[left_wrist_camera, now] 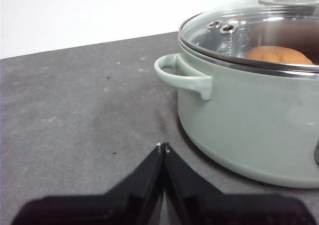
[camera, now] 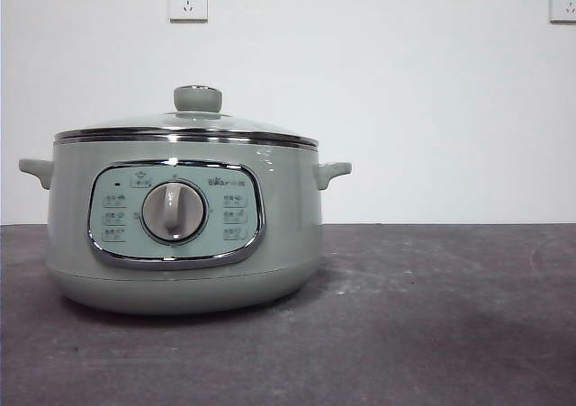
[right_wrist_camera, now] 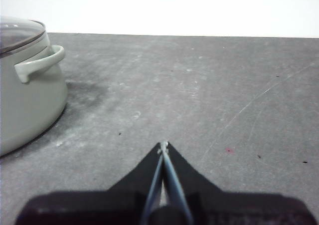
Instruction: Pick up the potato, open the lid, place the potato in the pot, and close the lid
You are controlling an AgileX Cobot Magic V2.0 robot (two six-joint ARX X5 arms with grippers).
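A: What's behind everything?
B: A plain white wall (camera: 432,100), evenly lit, with two white power sockets high up: one (camera: 187,0) left of centre, another (camera: 562,1) at the right edge.
A: And underneath?
B: A dark grey tabletop (camera: 432,316), matte, scuffed with pale smudges and fine scratches, meeting the wall in a straight line.

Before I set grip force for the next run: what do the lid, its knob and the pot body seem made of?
The lid looks like clear glass with a shiny metal rim; the potato shows through it. Its knob is matte sage-green, probably plastic. The pot has a smooth pale green satin shell, painted metal or plastic; unclear which.
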